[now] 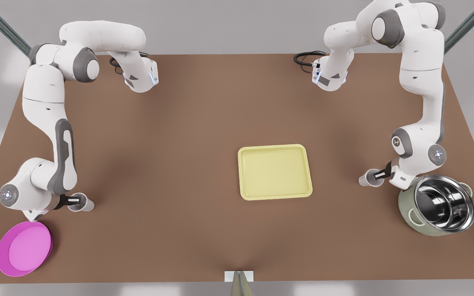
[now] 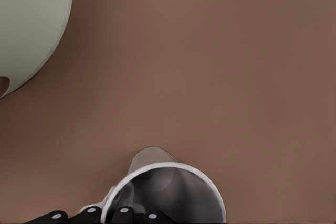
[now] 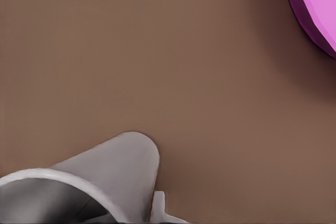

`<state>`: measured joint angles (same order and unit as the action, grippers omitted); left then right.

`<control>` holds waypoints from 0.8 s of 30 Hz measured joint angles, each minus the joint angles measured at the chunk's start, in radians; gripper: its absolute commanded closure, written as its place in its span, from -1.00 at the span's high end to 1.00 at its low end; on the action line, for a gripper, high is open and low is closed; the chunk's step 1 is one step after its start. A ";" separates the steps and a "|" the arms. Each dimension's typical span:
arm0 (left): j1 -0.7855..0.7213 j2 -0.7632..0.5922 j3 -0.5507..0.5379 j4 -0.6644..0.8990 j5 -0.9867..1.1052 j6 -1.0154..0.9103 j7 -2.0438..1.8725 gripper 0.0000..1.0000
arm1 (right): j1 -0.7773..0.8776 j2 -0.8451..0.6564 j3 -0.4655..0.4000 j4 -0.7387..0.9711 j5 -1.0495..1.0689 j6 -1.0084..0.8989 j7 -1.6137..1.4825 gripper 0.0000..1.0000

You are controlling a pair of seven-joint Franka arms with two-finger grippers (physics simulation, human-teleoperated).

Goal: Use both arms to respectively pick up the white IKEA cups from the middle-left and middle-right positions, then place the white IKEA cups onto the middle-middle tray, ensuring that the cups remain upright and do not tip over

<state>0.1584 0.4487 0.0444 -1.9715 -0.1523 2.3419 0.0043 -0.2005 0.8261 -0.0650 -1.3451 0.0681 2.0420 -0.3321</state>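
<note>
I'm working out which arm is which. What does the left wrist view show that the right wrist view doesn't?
Left wrist view alone: the pale green outer wall of the steel pot, and black fingers at the rim of its white cup, so the left gripper is the one by the pot, at the front view's right.

Right wrist view alone: the edge of the magenta plate, placing the right gripper at the front view's left.

Both: a white cup close under the camera, and bare brown table.

Readable text: none on any surface.
Tray (image 1: pixel 275 172): plain pale yellow, no label.
Pot (image 1: pixel 438 204): pale green outside, steel inside, no brand.
Plate (image 1: pixel 24 248): plain pink, unmarked.
Desk (image 1: pixel 204 135): plain brown, no signs.
</note>
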 measured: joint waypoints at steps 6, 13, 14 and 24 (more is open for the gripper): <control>-0.167 -0.023 -0.108 0.107 -0.031 -0.007 -0.059 -0.57 | 0.004 -0.020 0.043 0.025 -0.008 0.006 -0.036 -0.57; -0.398 -0.020 -0.162 0.115 -0.035 0.007 -0.257 -0.57 | 0.052 -0.033 0.291 0.032 0.005 0.004 -0.080 -0.57; -0.406 -0.027 -0.177 0.075 -0.036 0.031 -0.284 -0.57 | 0.065 -0.029 0.322 0.032 0.017 0.003 -0.084 -0.57; -0.406 -0.022 -0.207 -0.061 -0.038 0.250 -0.480 -0.24 | 0.422 0.002 0.361 0.059 0.127 0.074 -0.062 -0.57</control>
<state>-0.2474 0.4267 -0.1624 -2.0327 -0.1902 2.5920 -0.4756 0.2211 0.8280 0.2960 -1.2858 0.1949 2.1161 -0.3943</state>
